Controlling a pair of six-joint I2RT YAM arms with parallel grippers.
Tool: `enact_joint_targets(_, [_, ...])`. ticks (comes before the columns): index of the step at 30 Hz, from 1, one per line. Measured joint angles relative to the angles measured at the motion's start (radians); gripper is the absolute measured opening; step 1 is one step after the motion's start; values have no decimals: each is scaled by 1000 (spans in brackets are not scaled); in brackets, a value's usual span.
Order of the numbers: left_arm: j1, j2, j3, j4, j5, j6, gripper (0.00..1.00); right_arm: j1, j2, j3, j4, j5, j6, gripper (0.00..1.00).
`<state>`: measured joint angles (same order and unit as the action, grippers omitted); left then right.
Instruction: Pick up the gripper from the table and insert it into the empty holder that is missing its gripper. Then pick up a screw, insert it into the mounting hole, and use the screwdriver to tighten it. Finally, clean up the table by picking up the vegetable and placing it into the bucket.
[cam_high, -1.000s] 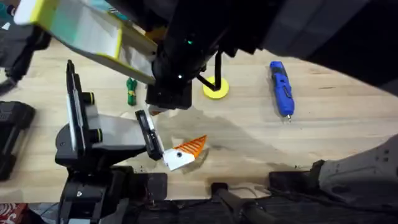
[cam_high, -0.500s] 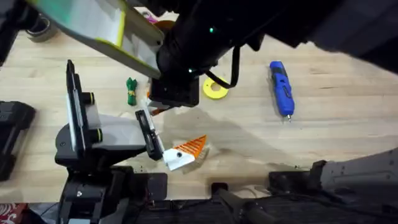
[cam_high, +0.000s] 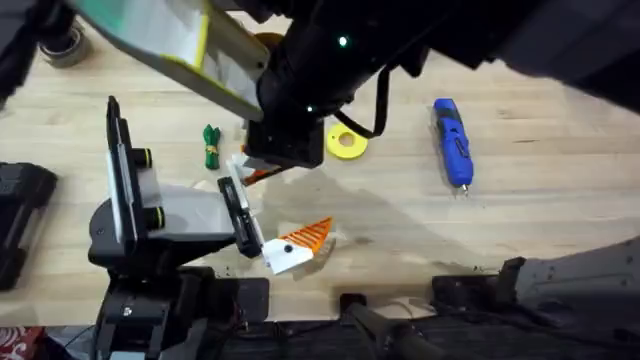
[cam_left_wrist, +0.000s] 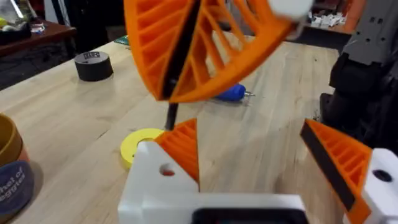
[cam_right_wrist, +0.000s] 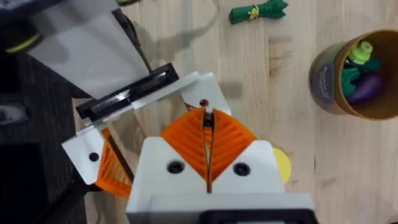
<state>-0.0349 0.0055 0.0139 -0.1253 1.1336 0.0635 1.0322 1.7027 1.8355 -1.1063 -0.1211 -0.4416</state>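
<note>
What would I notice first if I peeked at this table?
Probably the big dark right arm reaching across the middle, its orange-padded right gripper pressed shut above the left gripper. Then the bright blue screwdriver lying to its right, and the little green vegetable on the wood.

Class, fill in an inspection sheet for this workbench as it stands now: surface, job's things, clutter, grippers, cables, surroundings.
Surface: light wooden table, no spills seen.
Job's things: screwdriver lying flat, apart from both arms; vegetable on the wood, outside the bucket, which already holds toy vegetables.
Clutter: yellow ring; black tape roll.
Grippers: left gripper open, jaws apart, orange pads on both; right gripper shut on thin dark rod, just above the left one.
Cables: black cable looping off the right arm.
Surroundings: black equipment at the table's left edge.
</note>
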Motion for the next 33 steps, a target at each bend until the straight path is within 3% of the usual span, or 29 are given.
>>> enact_joint_targets(33, [0, 0, 0, 0, 0, 0, 986, -1, 19, -3, 3, -19, 23, 6])
